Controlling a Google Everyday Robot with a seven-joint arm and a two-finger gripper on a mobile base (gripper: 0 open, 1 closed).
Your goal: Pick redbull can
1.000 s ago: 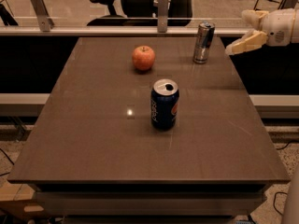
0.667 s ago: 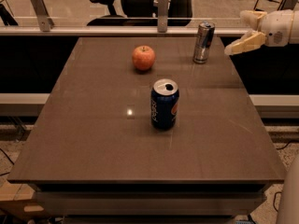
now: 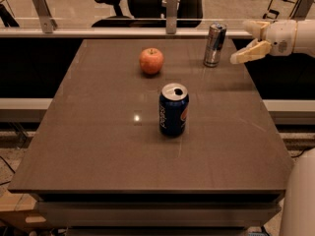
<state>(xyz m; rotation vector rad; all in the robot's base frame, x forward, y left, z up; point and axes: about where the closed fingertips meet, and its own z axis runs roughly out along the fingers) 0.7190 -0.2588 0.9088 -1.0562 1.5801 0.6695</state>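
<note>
The redbull can is a slim silver can with blue patches, standing upright near the far right of the brown table. My gripper comes in from the right edge at the can's height, a short gap to the right of it. It is open and empty, and its pale fingers point left towards the can without touching it.
A wider dark blue Pepsi can stands upright in the middle of the table. A red apple lies at the far centre, left of the redbull can. A rail with posts and office chairs stand behind the table.
My gripper has moved slightly left, closer to the redbull can. The cans and the apple have not moved.
</note>
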